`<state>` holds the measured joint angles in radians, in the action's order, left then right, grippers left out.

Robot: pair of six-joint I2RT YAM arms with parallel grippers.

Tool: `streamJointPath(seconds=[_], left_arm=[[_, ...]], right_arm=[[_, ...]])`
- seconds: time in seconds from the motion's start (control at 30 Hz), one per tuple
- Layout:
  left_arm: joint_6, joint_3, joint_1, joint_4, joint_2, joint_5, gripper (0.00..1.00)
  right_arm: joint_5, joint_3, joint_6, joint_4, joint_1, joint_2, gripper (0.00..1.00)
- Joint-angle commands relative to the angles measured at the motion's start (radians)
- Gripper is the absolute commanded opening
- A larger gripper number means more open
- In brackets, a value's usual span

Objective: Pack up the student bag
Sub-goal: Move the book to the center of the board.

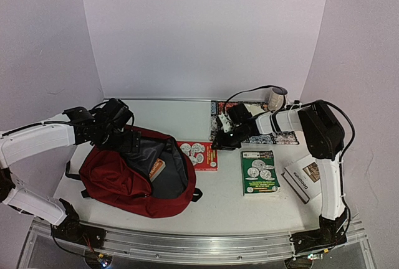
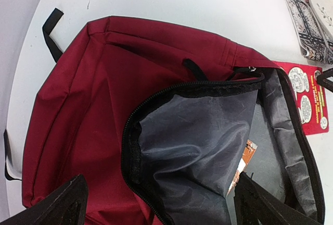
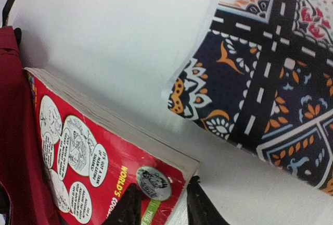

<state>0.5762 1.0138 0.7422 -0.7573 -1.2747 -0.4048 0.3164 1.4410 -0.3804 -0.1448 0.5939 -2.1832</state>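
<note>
Brown-and-white book (image 1: 303,179): near desk (image 1: 206,210) edge, right of the right end effector; unpacked.
Green book (image 1: 260,172): just nearer than the right end effector; unpacked.
Student bag (image 1: 128,179): flat on the desk under the left end effector, zipper open.
Orange-edged book (image 2: 244,162): inside the lining; the only item seen packed.
Left end effector (image 2: 160,183): fingers spread above the bag's mouth, gripping nothing.
Red book (image 3: 99,167): beside the bag's mouth, corner between the right fingers.
Right end effector (image 3: 162,186): straddles that corner; a firm pinch cannot be confirmed.
Patterned flat item (image 3: 270,95): beyond the right end effector.
Progress: judged early, with zipping also left.
</note>
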Motion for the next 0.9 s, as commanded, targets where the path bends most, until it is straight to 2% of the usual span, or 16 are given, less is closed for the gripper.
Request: streamJointPath(seconds=[0.0,0.17,0.4,0.67,0.87], left_arm=[[-0.003,0.033,-0.004,0.032,0.001,0.018,0.99],[-0.001,0.033,-0.004,0.040,-0.001,0.032,0.99],[-0.007,0.042,-0.004,0.059,-0.026,0.051,0.99],[-0.014,0.047,-0.004,0.069,-0.038,0.056,0.99],[-0.019,0.046,-0.004,0.074,-0.046,0.055,0.99]], right_arm=[[0.111,-0.064,-0.001,-0.031,0.008,0.066,0.15],[0.137,-0.187,-0.028,-0.094,0.014,0.128,0.00],[0.121,-0.341,-0.067,-0.114,0.069,0.245,0.00],[0.027,-0.470,-0.095,-0.011,0.128,0.392,0.00],[-0.071,-0.343,-0.010,0.106,0.131,0.399,0.24]])
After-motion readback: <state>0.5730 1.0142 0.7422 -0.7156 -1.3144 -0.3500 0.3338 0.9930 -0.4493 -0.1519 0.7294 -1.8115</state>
